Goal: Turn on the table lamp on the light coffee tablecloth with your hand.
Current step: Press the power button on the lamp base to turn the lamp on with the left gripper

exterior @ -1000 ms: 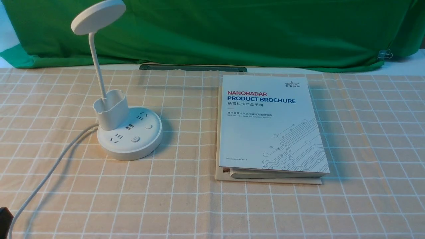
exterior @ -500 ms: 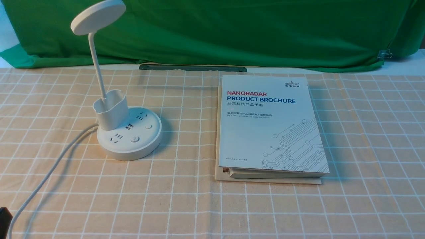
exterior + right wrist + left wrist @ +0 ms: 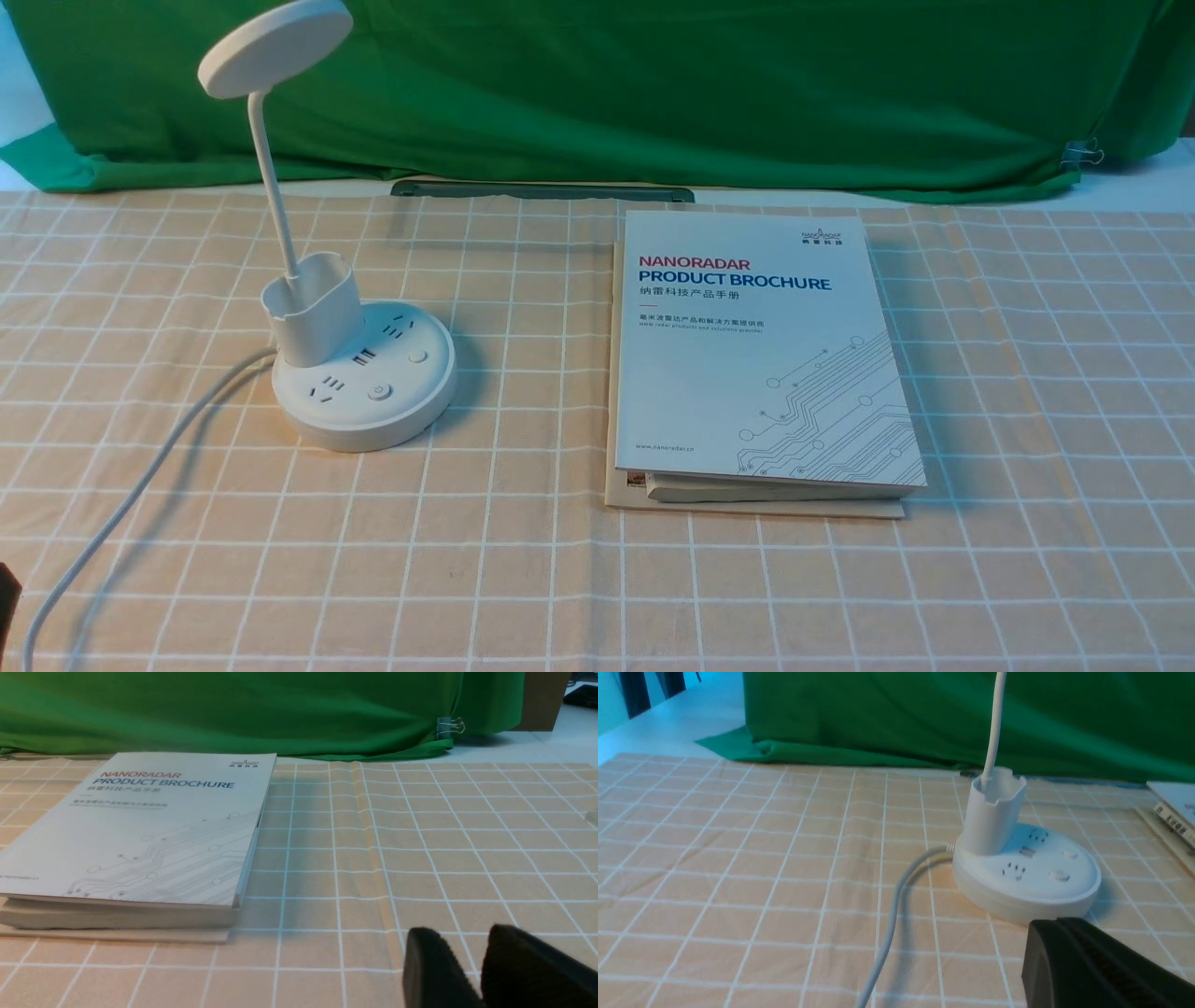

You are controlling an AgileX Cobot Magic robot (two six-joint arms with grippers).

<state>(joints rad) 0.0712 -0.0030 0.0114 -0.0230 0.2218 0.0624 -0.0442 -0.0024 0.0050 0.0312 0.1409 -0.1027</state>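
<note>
The white table lamp stands at the left on the light coffee tablecloth. Its disc head is up on a thin neck behind the pen cup. Two round buttons sit on the base. Its white cord runs to the front left. The lamp is unlit. In the left wrist view my left gripper is shut and empty, a short way from the lamp base. My right gripper hovers over bare cloth, its fingers a narrow gap apart, holding nothing.
A white product brochure lies right of the lamp on a thin stack; it also shows in the right wrist view. A green backdrop cloth hangs along the far edge. A black bit of my left arm shows at the bottom left corner.
The black bit of my left arm at the bottom left corner has drawn a little further out of the front view. The lamp and brochure have not moved.
</note>
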